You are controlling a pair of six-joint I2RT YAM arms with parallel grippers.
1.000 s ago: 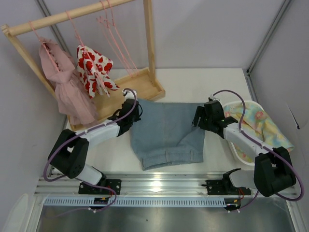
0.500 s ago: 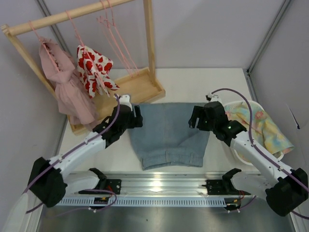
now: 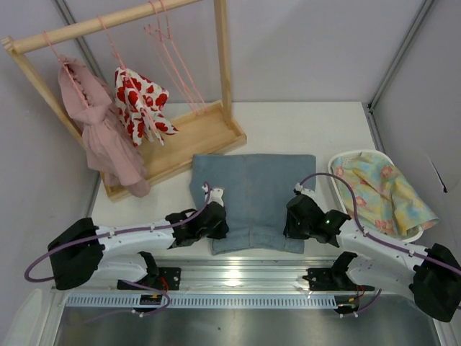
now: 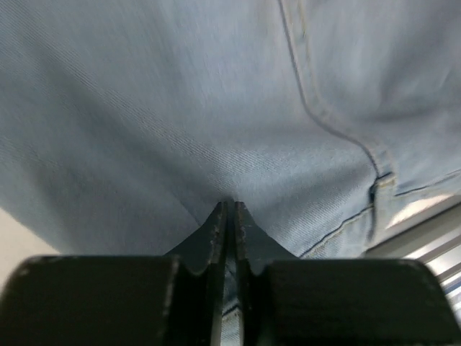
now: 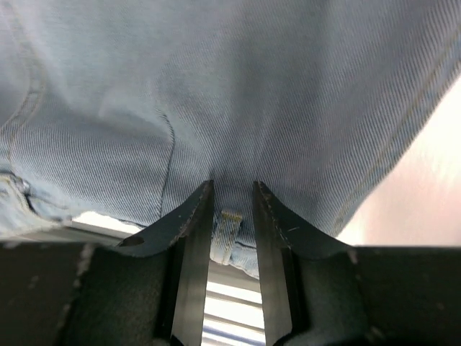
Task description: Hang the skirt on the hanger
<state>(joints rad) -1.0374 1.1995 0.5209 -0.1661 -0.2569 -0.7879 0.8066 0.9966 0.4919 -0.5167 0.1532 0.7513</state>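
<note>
skirt (image 3: 252,191) flat, waistband at near edge, hem far; left gripper (image 4: 229,207) pinching waistband, right gripper (image 5: 232,189) still part open at waistband

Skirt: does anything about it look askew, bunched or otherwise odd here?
Nothing stands out. The skirt lies flat and roughly square on the table, with the left gripper closed and the right gripper still part open at its near corners.

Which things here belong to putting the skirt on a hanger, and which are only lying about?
For the job: denim skirt; empty pink wire hangers.
Only lying about: pink ruffled dress; heart-print garment; wooden rack; white basket; floral cloth.
</note>
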